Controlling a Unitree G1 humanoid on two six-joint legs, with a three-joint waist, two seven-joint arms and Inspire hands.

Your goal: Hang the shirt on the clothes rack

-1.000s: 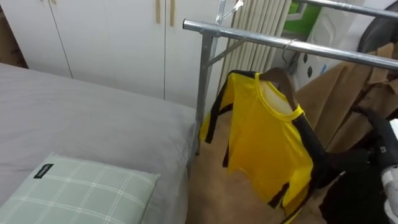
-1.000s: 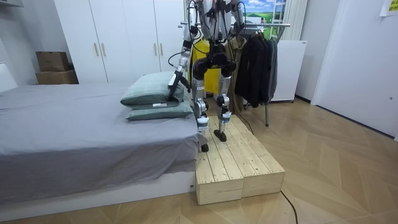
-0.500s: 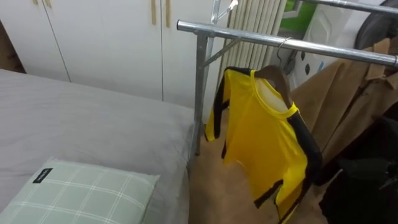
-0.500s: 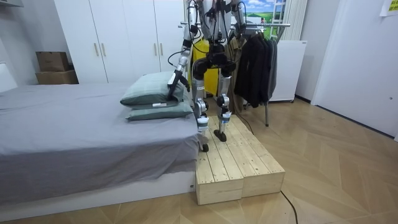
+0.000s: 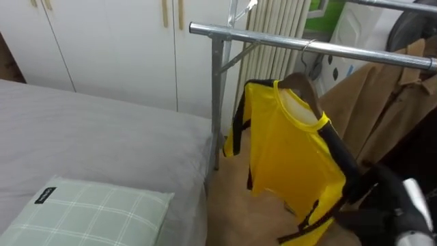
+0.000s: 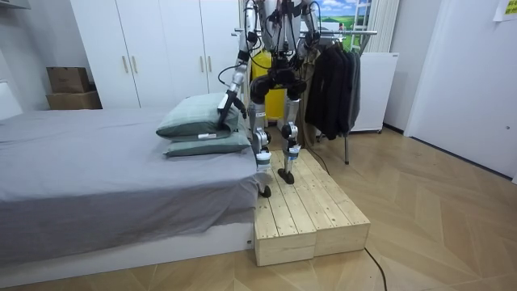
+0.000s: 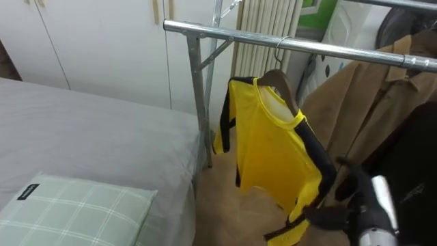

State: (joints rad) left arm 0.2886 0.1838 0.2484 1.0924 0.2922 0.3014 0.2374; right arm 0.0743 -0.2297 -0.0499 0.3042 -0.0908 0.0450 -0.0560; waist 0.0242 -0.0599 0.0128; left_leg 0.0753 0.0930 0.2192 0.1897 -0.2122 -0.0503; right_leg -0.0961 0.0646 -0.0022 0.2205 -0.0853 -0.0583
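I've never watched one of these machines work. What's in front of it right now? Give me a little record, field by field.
Garment: yellow shirt with black trim, on a wooden hanger
Hanging state: hanger's hook over the metal rail, shirt hanging free
Right hand: low, near the shirt's lower edge
Left hand: down beside the pillows
Also on rail: brown coat
Robot stands: on a wooden platform beside the bed

Bedroom: bed (image 6: pixel 97 166), wardrobe (image 6: pixel 145 48), clothes rail (image 5: pixel 307 46).
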